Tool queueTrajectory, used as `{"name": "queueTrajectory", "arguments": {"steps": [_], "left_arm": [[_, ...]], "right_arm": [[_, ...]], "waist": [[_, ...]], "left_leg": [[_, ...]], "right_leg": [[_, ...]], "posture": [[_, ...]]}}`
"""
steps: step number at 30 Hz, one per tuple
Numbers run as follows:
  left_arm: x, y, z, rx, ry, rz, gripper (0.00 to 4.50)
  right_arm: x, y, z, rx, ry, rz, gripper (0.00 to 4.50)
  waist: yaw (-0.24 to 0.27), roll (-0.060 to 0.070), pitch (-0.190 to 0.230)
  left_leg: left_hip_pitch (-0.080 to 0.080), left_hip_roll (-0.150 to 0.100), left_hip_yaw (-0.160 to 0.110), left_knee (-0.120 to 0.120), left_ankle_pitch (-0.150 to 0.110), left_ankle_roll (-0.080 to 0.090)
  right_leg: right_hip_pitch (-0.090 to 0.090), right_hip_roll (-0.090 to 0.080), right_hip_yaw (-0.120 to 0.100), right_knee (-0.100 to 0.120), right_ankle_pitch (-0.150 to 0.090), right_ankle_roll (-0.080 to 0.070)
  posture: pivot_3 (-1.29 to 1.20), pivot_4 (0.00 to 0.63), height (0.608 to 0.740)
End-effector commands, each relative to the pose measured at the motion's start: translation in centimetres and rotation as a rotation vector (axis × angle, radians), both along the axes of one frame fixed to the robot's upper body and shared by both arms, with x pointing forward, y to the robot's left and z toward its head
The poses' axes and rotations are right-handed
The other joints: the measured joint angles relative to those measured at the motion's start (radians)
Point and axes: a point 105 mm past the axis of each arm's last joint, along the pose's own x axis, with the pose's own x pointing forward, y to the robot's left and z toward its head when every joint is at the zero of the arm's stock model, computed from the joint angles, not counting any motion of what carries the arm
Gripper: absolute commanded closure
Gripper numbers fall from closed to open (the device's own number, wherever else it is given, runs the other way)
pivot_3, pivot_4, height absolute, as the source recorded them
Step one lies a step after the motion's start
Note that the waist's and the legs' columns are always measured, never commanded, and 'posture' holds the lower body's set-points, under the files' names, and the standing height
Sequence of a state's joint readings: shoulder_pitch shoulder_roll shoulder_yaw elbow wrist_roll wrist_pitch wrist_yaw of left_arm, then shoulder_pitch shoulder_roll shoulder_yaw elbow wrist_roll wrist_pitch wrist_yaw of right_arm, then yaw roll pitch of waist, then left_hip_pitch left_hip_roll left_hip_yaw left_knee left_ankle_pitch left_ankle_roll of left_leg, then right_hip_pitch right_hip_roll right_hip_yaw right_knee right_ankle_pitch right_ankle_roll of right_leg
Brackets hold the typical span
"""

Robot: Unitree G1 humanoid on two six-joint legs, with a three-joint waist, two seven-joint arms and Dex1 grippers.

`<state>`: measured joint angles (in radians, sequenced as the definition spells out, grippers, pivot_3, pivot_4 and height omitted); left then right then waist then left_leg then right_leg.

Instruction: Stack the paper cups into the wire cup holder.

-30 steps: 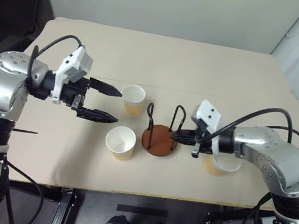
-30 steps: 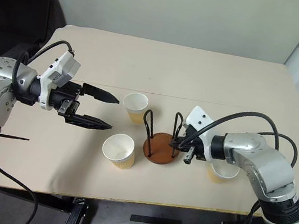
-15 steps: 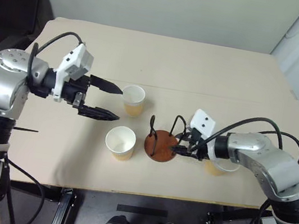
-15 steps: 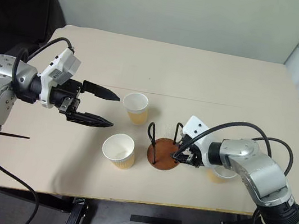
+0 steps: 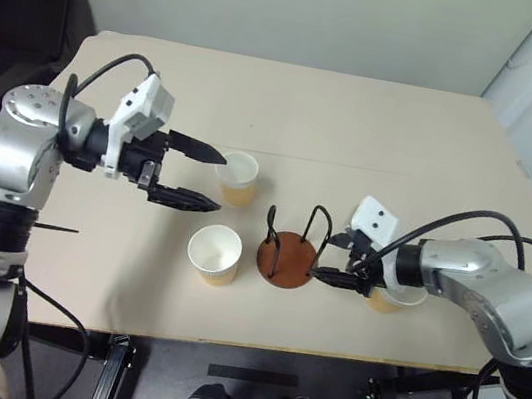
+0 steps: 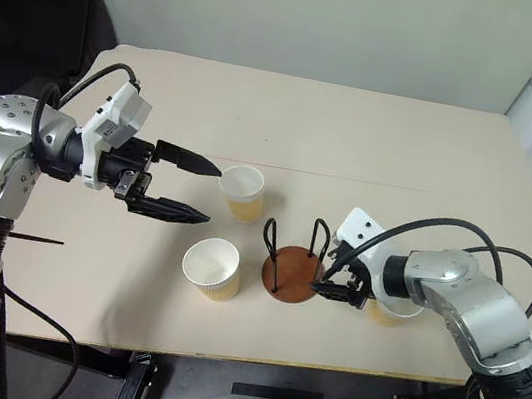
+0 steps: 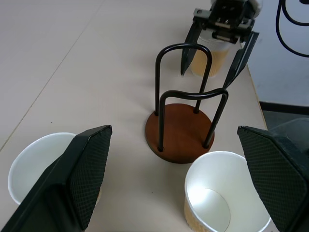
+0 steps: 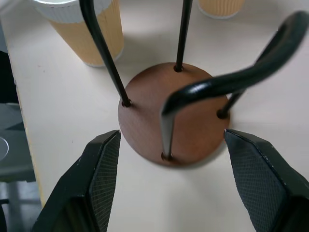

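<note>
So the right pincer (image 6: pixel 333 277) has just let go of the holder (image 6: pixel 291 263): a second ago it was pinched shut on one of the wire loops, and now its fingers are spread with nothing between them, sitting low just beside the holder's base on the side facing the robot's right. The holder itself got dragged a bit along the way, it was already flat half a second back and now it still stands upright and flat on the desk (image 6: pixel 376 146). My read is that this was a repositioning move, and with the holder settled the actual stacking can start, since not one cup is in it yet. The holder is empty, just the bare brown disc between the two black loops, which the right wrist view shows nicely. Three cups, all upright and all empty inside as far as I can see: the near cup (image 6: pixel 211 266) sits just left of the holder toward the front edge, the far cup (image 6: pixel 242 191) is a bit behind that, and the right cup (image 6: pixel 392 309) is tucked behind the right pincer, mostly hidden by the arm. The left pincer (image 6: pixel 203 191) hangs wide open above the desk, holding nothing, its tips right by the far cup, so that looks like the likely first pick.
</note>
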<state>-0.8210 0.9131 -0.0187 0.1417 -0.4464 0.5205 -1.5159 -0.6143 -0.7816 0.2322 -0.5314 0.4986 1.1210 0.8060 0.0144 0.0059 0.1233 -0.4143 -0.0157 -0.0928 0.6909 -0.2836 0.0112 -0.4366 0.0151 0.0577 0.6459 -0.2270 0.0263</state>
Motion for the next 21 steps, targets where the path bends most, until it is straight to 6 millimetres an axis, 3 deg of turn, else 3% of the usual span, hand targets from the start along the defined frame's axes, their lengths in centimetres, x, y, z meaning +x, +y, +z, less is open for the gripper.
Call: {"name": "queueTrajectory", "arguments": {"steps": [1,12,18,21], "left_arm": [[0.1,-0.2,1.1,0.004,-0.053,-0.008,0.0],[1.2,-0.5,1.1,0.042,-0.152,0.018,0.0],[2.1,-0.3,1.7,0.095,-0.276,0.049,0.0],[2.2,-0.1,2.0,0.104,-0.296,0.053,0.0]], "right_arm": [[-0.7,-0.5,1.9,0.011,-0.046,0.022,1.08],[-0.3,-2.9,5.5,0.032,-0.109,-0.047,1.08],[0.9,-4.3,10.5,0.115,-0.279,-0.124,1.08],[0.7,-4.4,11.2,0.118,-0.304,-0.122,1.08]], "waist": [[0.0,0.0,0.0],[0.001,0.0,0.0],[0.001,0.0,0.0],[0.001,0.0,0.0]], "left_leg": [[0.0,0.0,0.0,0.0,0.0,0.0],[0.0,0.0,0.0,0.0,0.0,0.0],[0.0,0.0,0.0,0.0,0.0,0.0],[0.0,0.0,0.0,-0.001,0.0,0.0]], "right_leg": [[0.0,0.0,0.0,0.0,0.0,0.0],[0.0,0.0,0.0,0.0,0.0,0.0],[0.0,0.0,0.0,0.0,0.0,0.0],[0.0,0.0,0.0,0.0,0.0,0.0]], "posture": [[0.0,0.15,0.74],[0.0,0.15,0.74],[0.0,0.15,0.74],[0.0,0.15,0.74]]}}
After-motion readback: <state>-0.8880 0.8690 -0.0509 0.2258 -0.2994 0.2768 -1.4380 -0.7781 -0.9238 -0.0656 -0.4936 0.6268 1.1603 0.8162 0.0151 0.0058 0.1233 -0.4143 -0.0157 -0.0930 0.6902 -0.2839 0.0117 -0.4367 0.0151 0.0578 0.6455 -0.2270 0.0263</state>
